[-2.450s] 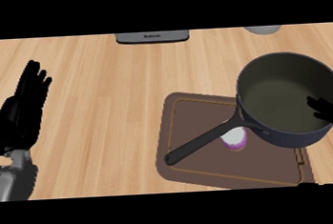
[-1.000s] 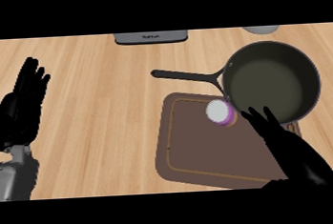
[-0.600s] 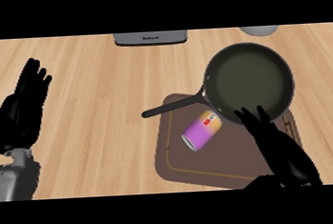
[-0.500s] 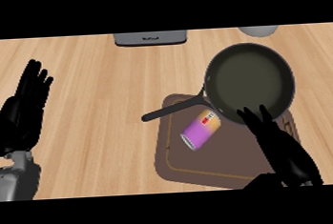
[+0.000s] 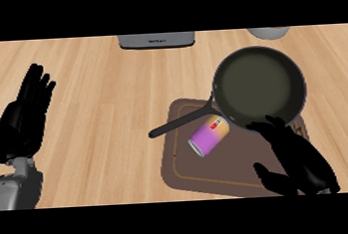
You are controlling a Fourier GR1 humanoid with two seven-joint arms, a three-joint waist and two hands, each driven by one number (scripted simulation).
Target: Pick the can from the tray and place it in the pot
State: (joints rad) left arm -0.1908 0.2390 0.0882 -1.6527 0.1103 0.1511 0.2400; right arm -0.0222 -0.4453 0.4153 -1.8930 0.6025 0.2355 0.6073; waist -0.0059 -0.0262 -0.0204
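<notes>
Your can point(image 5: 210, 136) is lying on its side on the tray point(image 5: 209, 174), long axis running near-left to far-right, just left of your open, empty right robot hand point(image 5: 297, 157).

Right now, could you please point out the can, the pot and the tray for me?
can point(image 5: 210, 137), head view, on its purple side, lying tipped over.
pot point(image 5: 259, 87), head view, on its dark inner floor.
tray point(image 5: 209, 174), head view, on its bare brown surface.
</notes>
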